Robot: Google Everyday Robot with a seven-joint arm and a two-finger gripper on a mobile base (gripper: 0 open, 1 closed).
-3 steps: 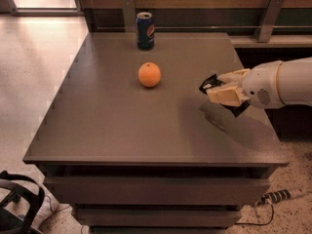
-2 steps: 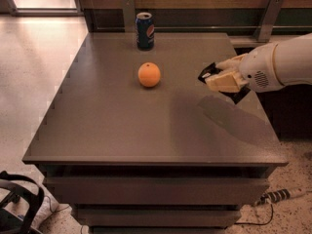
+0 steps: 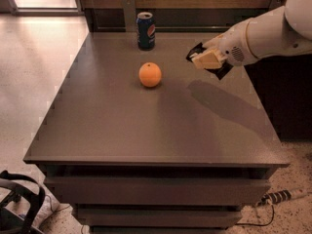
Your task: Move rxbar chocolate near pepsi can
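Note:
The pepsi can (image 3: 146, 30) stands upright at the back edge of the dark table (image 3: 112, 130), left of centre. My gripper (image 3: 207, 59) comes in from the right on a white arm and hovers above the table's back right part, to the right of the can. It is shut on the rxbar chocolate (image 3: 222, 71), a black wrapper that sticks out on both sides of the cream fingers (image 3: 208, 60). The bar is held off the surface and casts a shadow on the table below it. Most of the bar's face is hidden by the fingers.
A round orange (image 3: 149, 74) lies on the table in front of the can, between it and the table's middle. A black chair (image 3: 19, 201) sits on the floor at lower left. A power strip (image 3: 280, 196) lies on the floor at lower right.
My gripper has moved with the bar up and toward the back of the table, closer to the can. The can and the orange have not moved.

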